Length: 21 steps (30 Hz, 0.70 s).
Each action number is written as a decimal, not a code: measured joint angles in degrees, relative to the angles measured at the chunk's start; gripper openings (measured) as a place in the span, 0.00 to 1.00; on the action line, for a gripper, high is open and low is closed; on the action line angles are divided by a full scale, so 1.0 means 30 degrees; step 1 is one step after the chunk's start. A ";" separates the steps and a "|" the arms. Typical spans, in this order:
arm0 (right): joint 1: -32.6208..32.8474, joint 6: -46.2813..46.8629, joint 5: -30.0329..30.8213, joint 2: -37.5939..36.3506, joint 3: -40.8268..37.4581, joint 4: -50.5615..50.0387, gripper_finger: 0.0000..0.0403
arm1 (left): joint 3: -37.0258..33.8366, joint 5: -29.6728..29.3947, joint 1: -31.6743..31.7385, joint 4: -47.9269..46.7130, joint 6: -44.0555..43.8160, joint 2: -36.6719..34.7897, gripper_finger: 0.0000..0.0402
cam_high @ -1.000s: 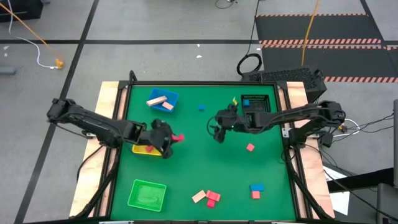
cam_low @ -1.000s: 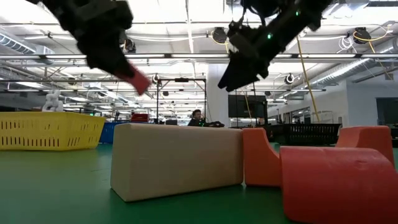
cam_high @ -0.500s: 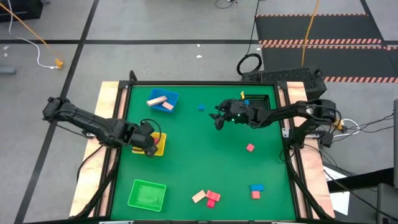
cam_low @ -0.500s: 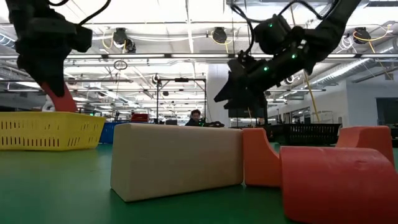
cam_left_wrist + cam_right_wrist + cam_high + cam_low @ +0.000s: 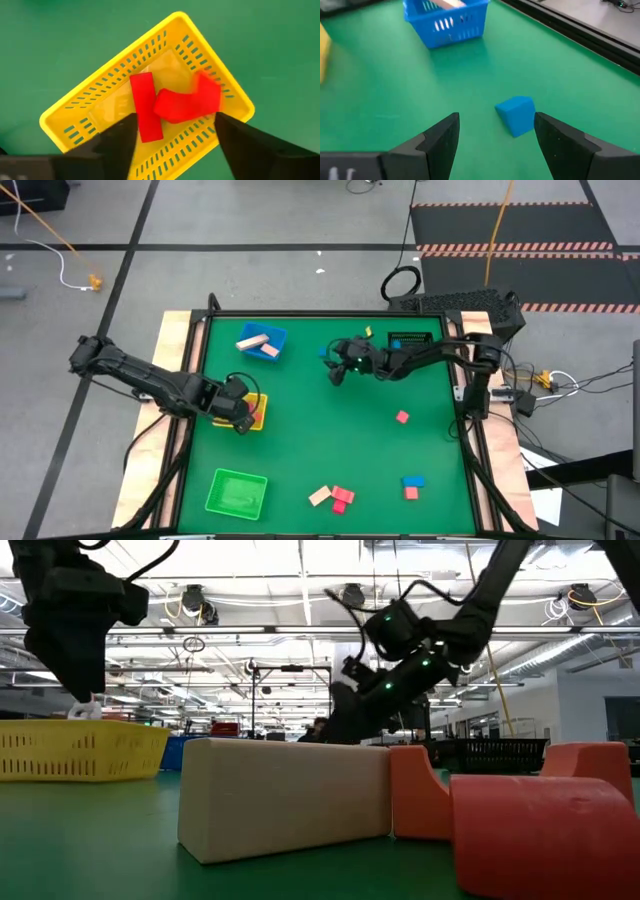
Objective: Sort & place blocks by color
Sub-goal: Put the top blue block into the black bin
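My left gripper [image 5: 241, 413] [image 5: 175, 150] hovers open above the yellow tray [image 5: 75, 107]. Two red blocks lie in that tray: a bar [image 5: 146, 106] and a blurred piece [image 5: 187, 102] partly over it. My right gripper [image 5: 335, 371] [image 5: 495, 145] stands open just short of a small blue cube [image 5: 516, 115] [image 5: 323, 352], which rests on the green mat; the fingers touch nothing. The blue tray [image 5: 268, 341] holds a tan bar and a pink block.
A green tray [image 5: 236, 492] sits near left. Loose blocks lie near the front: tan [image 5: 319, 496], red ones [image 5: 342, 498], blue [image 5: 412, 480], pink [image 5: 411, 493], and pink [image 5: 402, 417] mid-right. A black mesh basket [image 5: 412, 340] stands far right.
My left gripper has carried a red block toward the table's left edge to above the yellow tray and let it go; the block now lies in the tray. My right gripper, still open, has gone toward the far edge and left, lowering toward the blue cube.
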 joint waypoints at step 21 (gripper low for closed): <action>-0.3399 -0.4796 -0.5988 0.2386 0.5824 -0.7819 0.61 | 0.0000 -0.0464 0.0107 0.0289 0.0830 0.0007 0.79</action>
